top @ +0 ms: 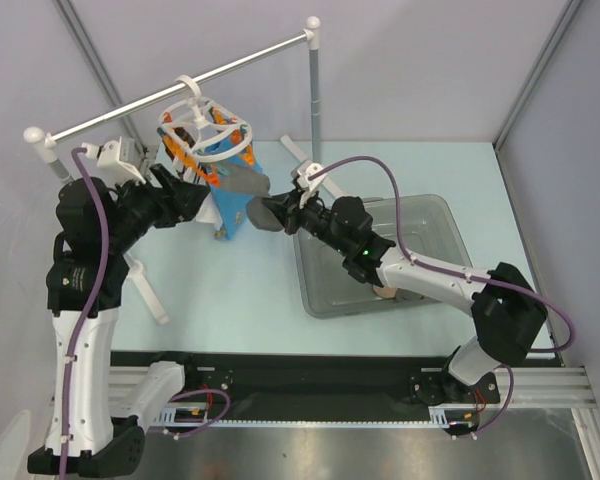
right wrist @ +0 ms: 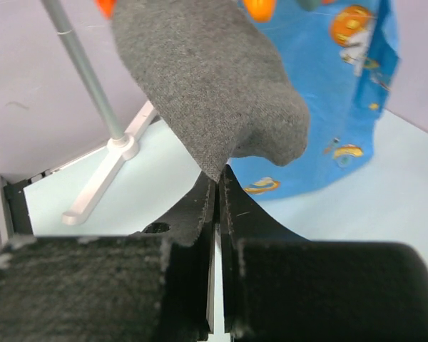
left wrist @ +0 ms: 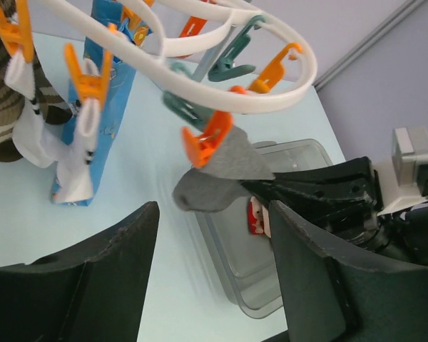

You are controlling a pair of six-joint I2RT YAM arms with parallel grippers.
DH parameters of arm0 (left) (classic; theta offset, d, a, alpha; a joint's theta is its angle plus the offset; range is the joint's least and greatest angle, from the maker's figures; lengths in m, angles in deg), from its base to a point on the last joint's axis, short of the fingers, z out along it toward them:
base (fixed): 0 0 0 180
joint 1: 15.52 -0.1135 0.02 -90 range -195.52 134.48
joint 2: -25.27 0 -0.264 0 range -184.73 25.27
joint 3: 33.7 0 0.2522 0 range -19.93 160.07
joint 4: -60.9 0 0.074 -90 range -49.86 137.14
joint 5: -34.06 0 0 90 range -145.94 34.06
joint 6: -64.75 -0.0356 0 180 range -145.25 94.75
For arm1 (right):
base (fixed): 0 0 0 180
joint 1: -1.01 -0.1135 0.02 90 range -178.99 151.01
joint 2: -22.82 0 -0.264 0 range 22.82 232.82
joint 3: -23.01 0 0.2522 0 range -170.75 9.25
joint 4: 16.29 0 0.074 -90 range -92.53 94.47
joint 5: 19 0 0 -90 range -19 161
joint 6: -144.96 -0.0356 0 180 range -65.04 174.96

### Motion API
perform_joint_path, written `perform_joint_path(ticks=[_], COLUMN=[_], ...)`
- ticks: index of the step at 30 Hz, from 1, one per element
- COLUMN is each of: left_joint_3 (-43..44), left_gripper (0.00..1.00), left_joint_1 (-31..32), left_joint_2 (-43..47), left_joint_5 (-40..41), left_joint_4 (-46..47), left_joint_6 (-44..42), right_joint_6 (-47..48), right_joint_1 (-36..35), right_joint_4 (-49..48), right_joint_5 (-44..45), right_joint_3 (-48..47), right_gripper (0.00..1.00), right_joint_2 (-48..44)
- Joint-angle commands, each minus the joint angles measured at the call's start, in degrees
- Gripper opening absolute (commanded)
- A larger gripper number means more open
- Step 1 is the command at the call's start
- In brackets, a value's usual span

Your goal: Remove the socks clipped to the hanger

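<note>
The white ring hanger (top: 206, 128) hangs by its hook from the rail, with orange and teal clips below it (left wrist: 221, 92). A grey sock (right wrist: 207, 85) hangs from an orange clip (left wrist: 207, 140) and my right gripper (right wrist: 217, 179) is shut on its lower edge; the sock also shows in the top view (top: 250, 187) and left wrist view (left wrist: 217, 174). A brown striped sock (left wrist: 7, 107) and a white sock (left wrist: 75, 160) hang at the left. My left gripper (left wrist: 214, 271) is open and empty below the hanger (top: 195, 190).
A bright blue printed cloth (top: 225, 190) hangs from the hanger behind the socks. A clear plastic bin (top: 420, 250) sits on the table at the right, with a red and white item (left wrist: 257, 216) inside. The white rail (top: 180, 85) stands on posts (top: 315, 100).
</note>
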Motion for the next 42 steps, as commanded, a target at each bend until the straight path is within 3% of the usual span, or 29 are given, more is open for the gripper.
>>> perform_joint_path(ticks=[1, 7, 11, 14, 18, 23, 29, 42], left_joint_3=[0.97, -1.76, -4.48, -4.75, -4.05, -5.36, -7.03, -9.67], left_gripper=[0.68, 0.66, 0.64, 0.55, 0.41, 0.33, 0.32, 0.37], left_joint_1=[0.11, 0.11, 0.11, 0.11, 0.11, 0.11, 0.11, 0.29], left_joint_2=[0.25, 0.16, -0.37, -1.68, -4.14, -5.46, -5.99, -5.56], left_joint_5=[2.68, 4.43, -1.8, -1.9, 4.86, 10.14, 5.5, -6.1], left_joint_4=[0.47, 2.93, 10.64, 12.42, 9.72, 9.17, 13.2, 21.11], left_joint_6=[0.02, 0.82, 1.52, 2.49, 2.14, 2.22, 3.63, 7.58], right_joint_6=[-2.46, -3.69, -4.22, -4.75, -5.36, -5.89, -7.21, -6.68], right_joint_1=[2.21, 4.06, 4.5, 4.59, 4.5, 4.5, 4.33, 1.34], right_joint_4=[-0.01, 2.02, 3.42, 3.43, 3.51, 4.48, 5.88, 8.26], right_joint_5=[-1.15, -4.13, -6.33, -7.56, -9.23, -13.01, -20.39, -20.13], right_joint_3=[1.17, 0.12, -0.5, -0.59, -0.68, -1.73, -4.28, -8.94], right_gripper=[0.0, 0.0, 0.0, 0.0, 0.0, 0.0, 0.0, 0.0], right_joint_2=[-3.11, -2.32, -1.09, -0.21, 0.05, 0.75, 3.82, 7.52])
